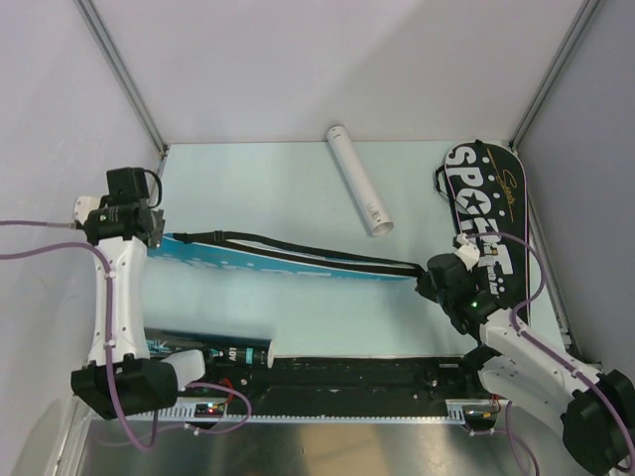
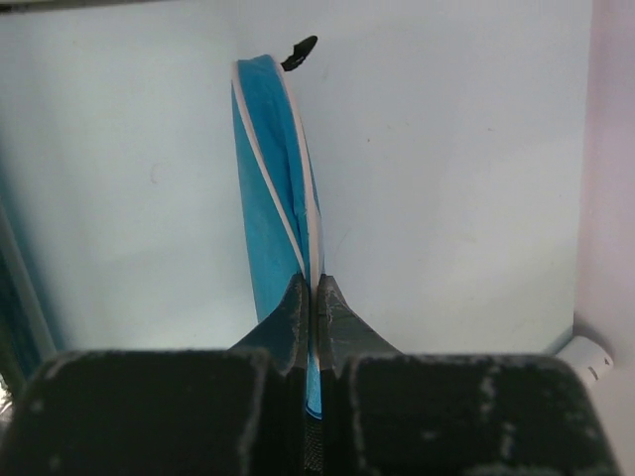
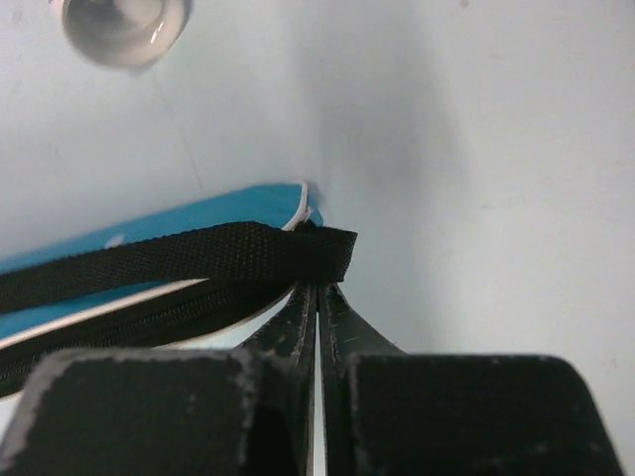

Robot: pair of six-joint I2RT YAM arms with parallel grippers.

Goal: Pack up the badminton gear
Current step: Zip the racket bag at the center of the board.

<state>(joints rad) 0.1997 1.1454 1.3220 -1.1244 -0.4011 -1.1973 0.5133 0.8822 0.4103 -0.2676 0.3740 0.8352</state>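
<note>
A blue racket cover (image 1: pixel 248 260) with a black strap (image 1: pixel 298 250) is stretched on edge above the table between both grippers. My left gripper (image 1: pixel 154 236) is shut on its wide end; the left wrist view shows the blue cover (image 2: pixel 268 178) pinched between the jaws of that left gripper (image 2: pixel 313 283). My right gripper (image 1: pixel 425 270) is shut on the narrow end, where the strap (image 3: pixel 198 253) crosses the tips of the right gripper (image 3: pixel 317 288). A white shuttle tube (image 1: pixel 359 181) lies at the back. A black "SPORT" cover (image 1: pixel 484 208) lies at the right.
A dark tube (image 1: pixel 233 352) with a white end lies near the left arm's base. A black rail (image 1: pixel 397 372) runs along the near edge. Walls and metal posts close off the left, back and right. The white tube's open mouth (image 3: pixel 124 25) is just beyond the right gripper.
</note>
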